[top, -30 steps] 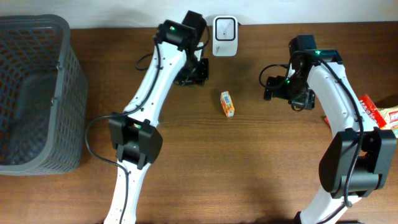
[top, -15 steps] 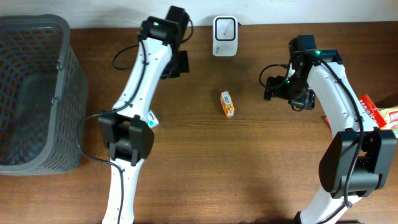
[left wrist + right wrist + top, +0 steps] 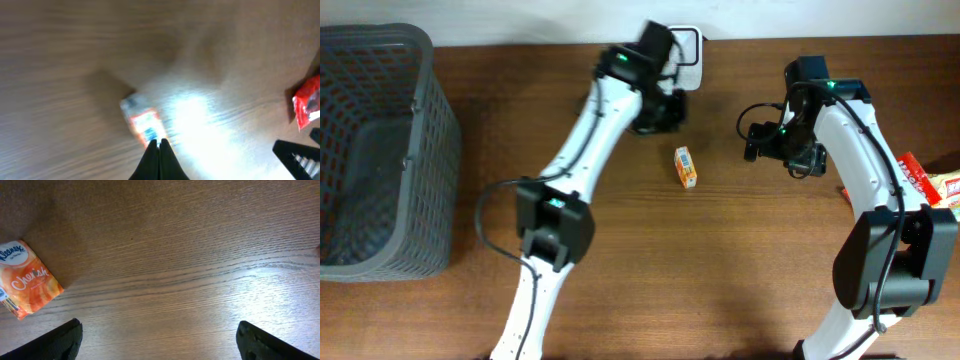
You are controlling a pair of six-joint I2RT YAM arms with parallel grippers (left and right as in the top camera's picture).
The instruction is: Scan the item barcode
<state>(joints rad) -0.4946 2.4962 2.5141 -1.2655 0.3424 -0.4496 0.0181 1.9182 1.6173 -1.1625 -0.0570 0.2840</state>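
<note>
Left pincer (image 3: 159,146) is pressed together and holds nothing; it hangs over the table just beside the white scanner (image 3: 692,55). Right pincer (image 3: 159,327) is spread wide, also empty. The small orange tissue packet (image 3: 686,167) stands on its narrow edge on the wood between both arms, apart from the scanner. I judge the task hardly begun: lifting the packet and showing its barcode are left.

Stretching dark and wood-grained across the whole overhead view as a desk (image 3: 720,290). Carrying a grey mesh basket (image 3: 432,120) standing upright at the left end. Bearing a small orange Kleenex pack (image 3: 686,167) standing on its narrow edge near the middle, well apart from the basket. Holding a white scanner (image 3: 692,48) at the far edge, partly hidden, and red-and-white packets (image 3: 930,186) at the right edge.
</note>
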